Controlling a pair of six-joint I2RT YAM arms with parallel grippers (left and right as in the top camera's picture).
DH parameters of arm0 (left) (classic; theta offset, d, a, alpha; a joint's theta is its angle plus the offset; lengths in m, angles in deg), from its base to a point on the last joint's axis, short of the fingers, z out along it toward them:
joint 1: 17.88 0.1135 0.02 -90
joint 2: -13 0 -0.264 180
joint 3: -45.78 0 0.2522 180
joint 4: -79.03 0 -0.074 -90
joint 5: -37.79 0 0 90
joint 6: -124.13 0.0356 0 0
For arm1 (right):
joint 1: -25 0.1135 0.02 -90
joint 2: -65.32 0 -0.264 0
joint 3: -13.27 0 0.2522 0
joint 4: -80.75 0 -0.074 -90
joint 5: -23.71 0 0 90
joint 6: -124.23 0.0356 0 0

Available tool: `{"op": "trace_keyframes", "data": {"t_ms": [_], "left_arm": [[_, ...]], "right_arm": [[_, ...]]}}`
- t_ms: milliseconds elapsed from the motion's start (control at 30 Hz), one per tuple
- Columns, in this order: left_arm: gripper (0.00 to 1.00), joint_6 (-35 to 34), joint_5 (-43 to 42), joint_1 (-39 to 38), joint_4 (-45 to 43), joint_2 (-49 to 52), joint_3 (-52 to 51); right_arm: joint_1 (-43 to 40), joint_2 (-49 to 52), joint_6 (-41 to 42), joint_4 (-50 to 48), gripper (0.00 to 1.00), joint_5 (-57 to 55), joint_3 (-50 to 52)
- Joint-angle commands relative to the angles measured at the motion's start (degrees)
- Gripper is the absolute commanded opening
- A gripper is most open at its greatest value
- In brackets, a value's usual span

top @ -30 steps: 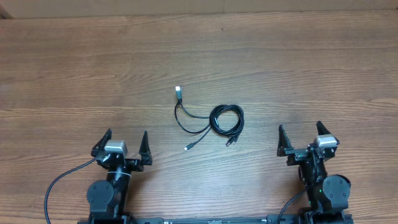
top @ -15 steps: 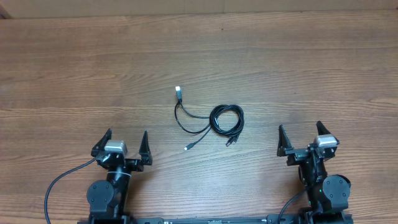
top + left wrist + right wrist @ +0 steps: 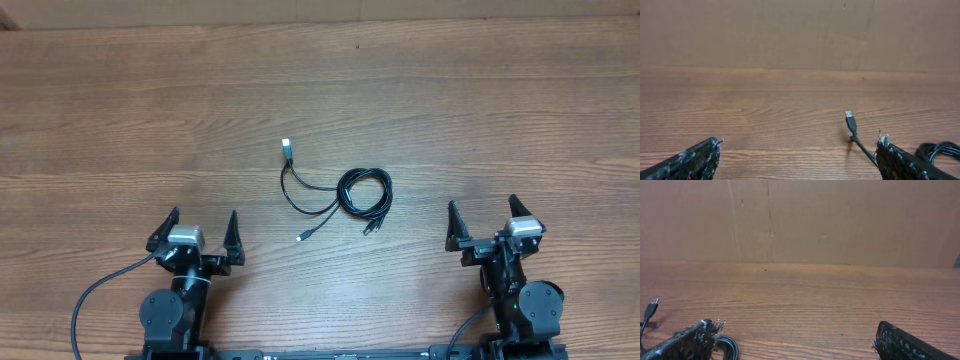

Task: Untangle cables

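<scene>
Nothing moved; cables (image 3: 387,195) mid table (image 3: 520,100) (well inside edges).

Count: two grippers, left gripper (image 3: 202,215) and right gripper (image 3: 482,203), two jaws each, four jaws total. One wooden surface (image 3: 500,110). One tangle of thin black cables (image 3: 386,196), made of one tight coil of several turns plus one loose loop on its left. How many separate cords were in it couldn't be read from any view. Three plug ends showed overhead: one silver USB plug (image 3: 287,147), one small plug (image 3: 302,237), one dark plug end (image 3: 370,228) just below the coil. Each wrist view caught one plug, the USB.
</scene>
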Motion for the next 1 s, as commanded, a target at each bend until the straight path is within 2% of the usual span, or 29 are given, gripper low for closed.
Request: {"op": "trace_keyframes", "data": {"t_ms": [0, 300, 567, 767, 967], "left_arm": [[1.0, 0.9, 3.8, -0.3, -0.2, -0.6, -0.4], [0.99, 1.8, 3.2, -0.3, -1.8, -0.6, 2.4], [1.0, 2.8, 2.2, -0.3, 12.4, 1.4, 12.3], [1.0, 2.8, -4.1, -0.3, 16.3, 10.1, 21.7], [1.0, 0.8, -11.1, -0.3, 22.7, 24.5, 37.6]], "right_arm": [[0.2, -0.6, 0.0, -0.1, 1.0, -0.1, 0.6], [0.2, -0.6, 0.0, -0.1, 1.0, -0.1, 0.6], [0.2, -0.6, 0.0, -0.1, 1.0, -0.1, 0.6], [0.2, -0.6, 0.0, -0.1, 1.0, -0.1, 0.6], [0.2, -0.6, 0.0, -0.1, 1.0, -0.1, 0.6]]}}
